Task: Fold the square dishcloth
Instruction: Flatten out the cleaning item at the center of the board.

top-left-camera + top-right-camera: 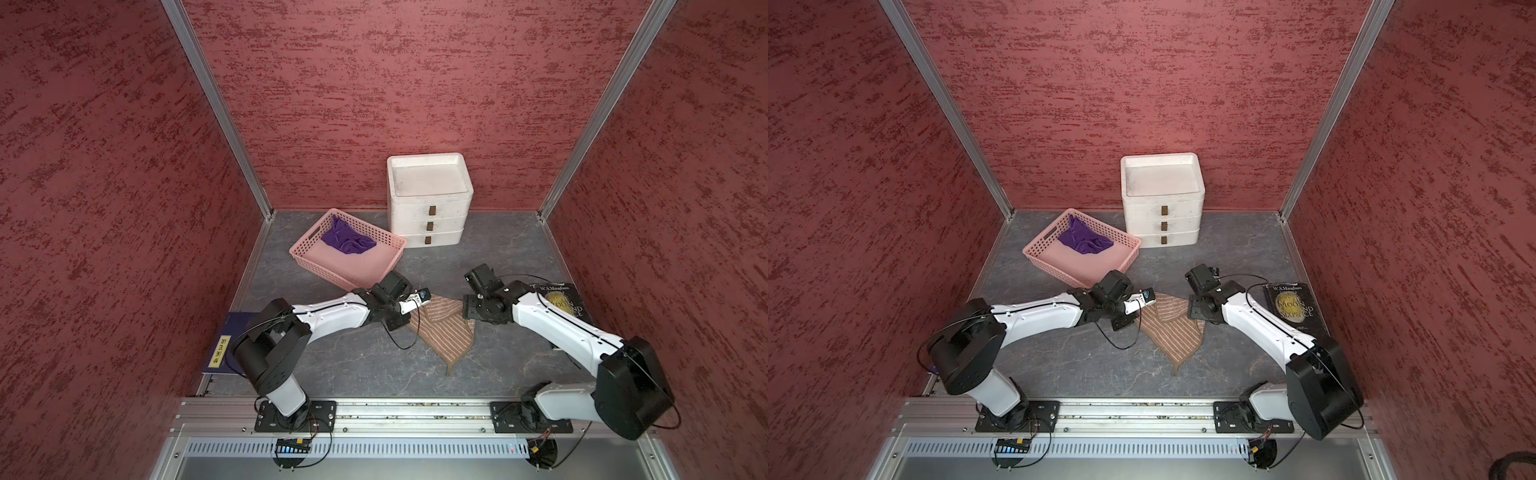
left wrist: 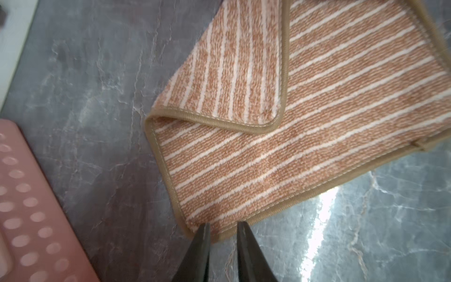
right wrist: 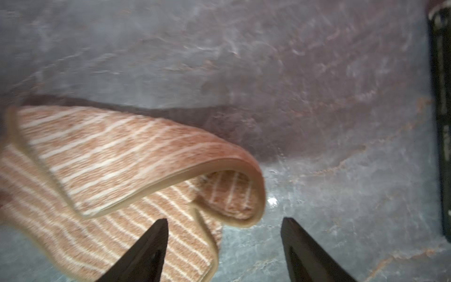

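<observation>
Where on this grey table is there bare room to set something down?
Free: the front strip between dishcloth and rail, and the back right between drawer unit and book. Crowded: the middle, where the left tool and right tool flank the dishcloth, and around the pink basket.

red textured walls (image 1: 374, 83), grey marbled floor (image 1: 353, 365), white drawer unit (image 1: 430, 216)

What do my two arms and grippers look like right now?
The left arm and right arm have white shell links, bulky black joints and thin black cables looping outside. The left gripper and right gripper end in dark, tapering pointed fingers.
</observation>
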Robot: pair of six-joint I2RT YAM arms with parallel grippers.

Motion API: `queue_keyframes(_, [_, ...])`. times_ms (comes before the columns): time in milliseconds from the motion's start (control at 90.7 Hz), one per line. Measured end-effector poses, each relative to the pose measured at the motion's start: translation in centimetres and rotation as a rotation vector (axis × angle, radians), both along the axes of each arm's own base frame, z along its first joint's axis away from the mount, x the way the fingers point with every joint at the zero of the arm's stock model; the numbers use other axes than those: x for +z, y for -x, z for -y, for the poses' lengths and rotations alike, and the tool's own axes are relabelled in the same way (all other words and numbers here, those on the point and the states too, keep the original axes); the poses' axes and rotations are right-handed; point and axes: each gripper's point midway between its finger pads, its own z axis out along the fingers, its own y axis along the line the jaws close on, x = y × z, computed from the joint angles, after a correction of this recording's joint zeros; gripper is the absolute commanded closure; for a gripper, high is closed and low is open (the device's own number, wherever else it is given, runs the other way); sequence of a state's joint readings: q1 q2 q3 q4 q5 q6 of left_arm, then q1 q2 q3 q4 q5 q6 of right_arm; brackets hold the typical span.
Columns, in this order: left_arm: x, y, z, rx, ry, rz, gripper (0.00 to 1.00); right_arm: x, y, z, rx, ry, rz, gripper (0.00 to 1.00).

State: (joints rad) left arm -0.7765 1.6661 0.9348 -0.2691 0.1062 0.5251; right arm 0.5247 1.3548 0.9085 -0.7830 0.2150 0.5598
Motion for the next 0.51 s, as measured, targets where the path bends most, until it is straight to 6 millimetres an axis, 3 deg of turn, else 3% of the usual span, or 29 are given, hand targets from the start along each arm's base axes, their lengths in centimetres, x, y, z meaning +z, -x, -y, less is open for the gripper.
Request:
queue_keyframes(110, [-1.5,-1.0,0.2,0.028,-0.04,-0.011,0.77,0.3,-1.3,-0.8,0.041,0.025,0.018,0.19])
queue_keyframes(220, [-2.4,-1.8,0.4,0.043,-0.083,-0.011,0.77,-2.0,-2.0,-0.7,0.033,0.053,-0.037,0.22])
queue_keyframes(408, [-2.9,-3.7,1.0,0.043,-0.183,0.073,0.77,-6.4,-2.3,0.3,-0.024,0.045,-0.15,0.4])
queue_keyframes(507, [-2.7,-6.4,1.4,0.067,-0.22,0.174,0.78,-7.4,-1.6,0.1,-0.047,-0.017,-0.164,0.51])
